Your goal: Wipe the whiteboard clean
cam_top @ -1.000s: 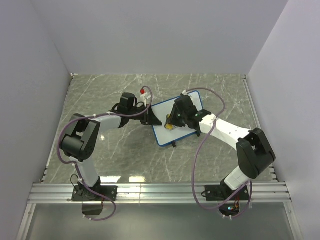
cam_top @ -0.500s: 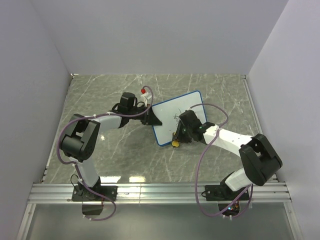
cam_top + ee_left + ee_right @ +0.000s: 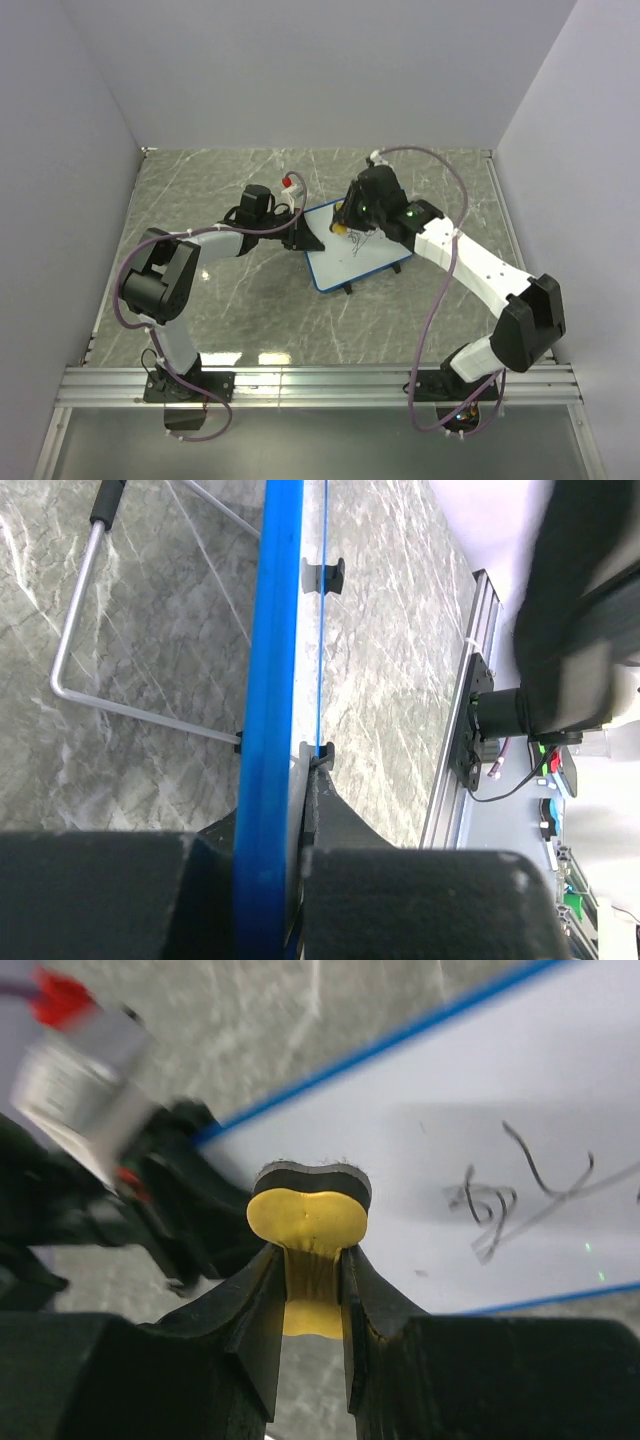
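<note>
The whiteboard, white with a thin blue rim and black clip feet, stands tilted mid-table. My left gripper is shut on its left edge; the left wrist view shows the blue rim clamped between the jaws, edge on. My right gripper is shut on the yellow eraser, which has a dark felt face and sits against the board's upper left part. Dark scribbles show on the white surface to the right of the eraser, also faintly in the top view.
A red cable plug sits on the left wrist's camera. A wire stand shows behind the board in the left wrist view. Grey walls enclose the marbled table on three sides; a metal rail runs along the near edge.
My right gripper with the eraser swept from the board's upper left down to its near edge, then back up to the upper left. The left gripper kept its hold.
</note>
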`<action>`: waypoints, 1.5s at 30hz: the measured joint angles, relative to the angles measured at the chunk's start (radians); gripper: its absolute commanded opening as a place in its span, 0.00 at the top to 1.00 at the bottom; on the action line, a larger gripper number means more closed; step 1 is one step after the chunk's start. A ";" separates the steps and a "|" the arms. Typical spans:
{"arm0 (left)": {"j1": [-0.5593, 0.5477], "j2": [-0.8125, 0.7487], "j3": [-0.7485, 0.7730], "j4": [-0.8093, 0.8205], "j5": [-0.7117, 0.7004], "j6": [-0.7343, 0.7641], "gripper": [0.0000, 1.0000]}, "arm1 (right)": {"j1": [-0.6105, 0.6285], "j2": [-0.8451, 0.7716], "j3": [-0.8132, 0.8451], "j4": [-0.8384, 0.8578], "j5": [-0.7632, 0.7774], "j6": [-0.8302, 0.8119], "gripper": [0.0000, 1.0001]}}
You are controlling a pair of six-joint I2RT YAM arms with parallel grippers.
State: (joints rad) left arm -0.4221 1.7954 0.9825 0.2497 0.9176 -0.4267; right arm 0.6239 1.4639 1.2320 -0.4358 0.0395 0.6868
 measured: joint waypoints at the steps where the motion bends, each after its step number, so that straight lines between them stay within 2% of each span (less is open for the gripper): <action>1: 0.000 0.000 0.000 0.000 0.000 -0.003 1.00 | -0.004 0.008 0.031 -0.001 0.002 -0.006 1.00; 6: 0.000 0.000 0.000 -0.001 -0.001 -0.005 1.00 | -0.050 0.124 0.136 0.008 0.013 -0.037 1.00; 10: 0.000 0.000 0.011 -0.025 -0.010 -0.037 1.00 | -0.107 0.243 0.141 0.000 -0.001 -0.053 1.00; 13: 0.003 0.009 0.022 -0.037 -0.007 -0.047 1.00 | -0.122 0.238 0.125 0.010 -0.014 -0.061 1.00; 20: 0.002 0.008 0.024 -0.047 -0.012 -0.048 1.00 | -0.115 0.126 -0.123 0.144 -0.021 -0.050 1.00; 26: 0.003 0.008 0.010 -0.024 -0.013 -0.043 1.00 | -0.053 0.045 -0.323 0.187 -0.027 -0.017 1.00; 33: 0.002 0.007 0.005 -0.010 -0.013 -0.033 1.00 | -0.037 0.016 -0.421 0.183 -0.071 0.004 1.00; 39: -0.003 0.006 0.005 -0.003 -0.014 -0.038 1.00 | -0.037 0.032 -0.358 0.099 -0.068 -0.021 1.00; 45: -0.004 0.006 0.006 -0.004 -0.019 -0.039 1.00 | -0.042 0.154 -0.103 -0.057 -0.070 -0.075 1.00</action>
State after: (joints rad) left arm -0.4263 1.8015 0.9882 0.2455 0.8986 -0.4660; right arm 0.5816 1.6184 1.1290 -0.4931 -0.0307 0.6117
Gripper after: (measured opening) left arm 0.084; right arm 0.307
